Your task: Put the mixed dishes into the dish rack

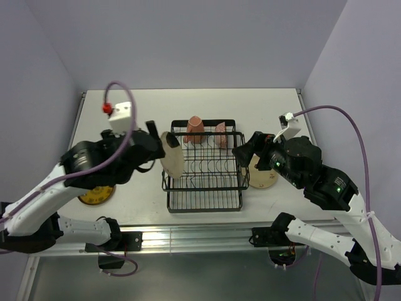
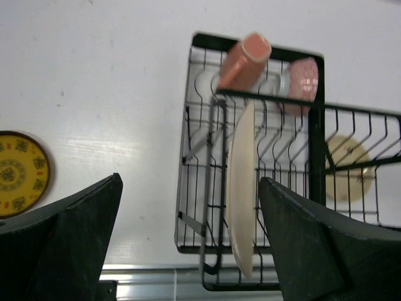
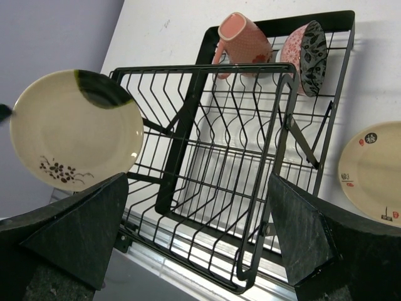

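white table (image 1: 138, 113), lilac walls (image 1: 188, 37); dish rack (image 1: 203, 188) (cream plate (image 1: 172, 160) on edge); left tool (image 2: 189, 180), right tool (image 3: 197, 179) wide.

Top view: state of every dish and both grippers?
cream plate: on edge in dish rack, left end, ungripped
second cream plate: flat on table, right of rack
yellow plate: flat on table, left of rack
mug: tilted, rack's far end
bowl: on edge beside mug
left gripper: open
right gripper: open, empty

Three plates are showing: one upright cream plate (image 2: 241, 188) standing between the tips of the left pincer (image 2: 189, 180), one yellow patterned plate (image 2: 19, 172) (lying off to its left), and one flat cream plate (image 3: 373, 172) lying right of the right pincer (image 3: 197, 179). One mug (image 2: 241, 59), one bowl (image 2: 304, 78) and one dish rack (image 2: 316, 157) are sitting ahead.
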Robot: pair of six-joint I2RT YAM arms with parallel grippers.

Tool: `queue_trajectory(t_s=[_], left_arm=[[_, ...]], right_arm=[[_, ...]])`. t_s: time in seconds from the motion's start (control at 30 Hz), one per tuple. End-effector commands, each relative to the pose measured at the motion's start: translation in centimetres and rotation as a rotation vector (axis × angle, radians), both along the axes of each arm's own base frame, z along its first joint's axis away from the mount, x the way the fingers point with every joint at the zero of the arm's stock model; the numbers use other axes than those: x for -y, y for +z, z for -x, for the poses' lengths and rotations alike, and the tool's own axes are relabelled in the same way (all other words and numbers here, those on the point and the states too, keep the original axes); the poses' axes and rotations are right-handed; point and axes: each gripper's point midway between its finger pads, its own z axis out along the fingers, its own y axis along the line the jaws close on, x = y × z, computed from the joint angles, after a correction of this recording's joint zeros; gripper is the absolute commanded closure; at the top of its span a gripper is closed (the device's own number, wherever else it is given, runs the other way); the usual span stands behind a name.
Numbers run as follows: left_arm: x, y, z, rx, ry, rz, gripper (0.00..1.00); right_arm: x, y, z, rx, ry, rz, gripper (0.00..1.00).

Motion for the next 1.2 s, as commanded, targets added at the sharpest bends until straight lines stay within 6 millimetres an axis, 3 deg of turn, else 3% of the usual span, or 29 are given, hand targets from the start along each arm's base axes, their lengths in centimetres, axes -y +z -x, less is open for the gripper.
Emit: queue_trajectory(t_s=[0.0,0.07,0.17,0.2,0.23,0.27,0.33,0.43,0.63,0.87,1.03,1.17], left_arm=[[-5.1,3.5,-0.3,0.126,0.132,0.084,0.02],[-7.1,5.7,-0.4,0.201,0.155,0.094,0.01],[-7.4,8.6,-1.8,0.286,0.114,0.073,0.01],[-6.8,9.3,-2.2,0.304,0.086,0.081,0.01],[-4.4,10.1,-2.6,0.308,-0.032,0.094,0.01],[-3.4,10.3,-2.8,0.309,-0.083,0.102,0.01],[-0.9,9.7,-3.2,0.282,-0.149,0.116,0.01],[-1.2,7.6,-3.9,0.246,-0.066,0.115,0.01],[-1.8,6.3,-5.3,0.210,-0.028,0.170,0.01],[0.4,4.8,-4.3,0.126,-0.149,0.176,0.07],[2.2,2.7,-2.7,0.039,-0.246,0.233,0.16],[2.2,1.2,-1.9,-0.002,-0.256,0.251,0.18]], right_arm=[[0.0,1.2,-0.4,0.039,-0.005,-0.023,0.00],[0.0,1.1,-0.4,0.038,-0.006,-0.025,0.00],[-0.1,1.2,-0.5,0.039,-0.005,-0.029,0.00],[-0.1,1.1,-0.4,0.037,-0.003,-0.031,0.00],[-0.2,1.1,-0.5,0.037,-0.002,-0.029,0.00],[-0.1,1.2,-0.5,0.039,-0.002,-0.031,0.00],[0.0,1.2,-0.5,0.041,-0.007,-0.031,0.00],[0.1,1.1,-0.4,0.037,-0.008,-0.023,0.00],[1.0,1.3,-0.3,0.050,-0.027,-0.009,0.00],[0.9,0.6,-0.3,0.036,-0.027,-0.006,0.00],[0.9,0.6,-0.3,0.035,-0.028,-0.012,0.00],[0.9,0.4,-0.3,0.035,-0.029,-0.010,0.00]])
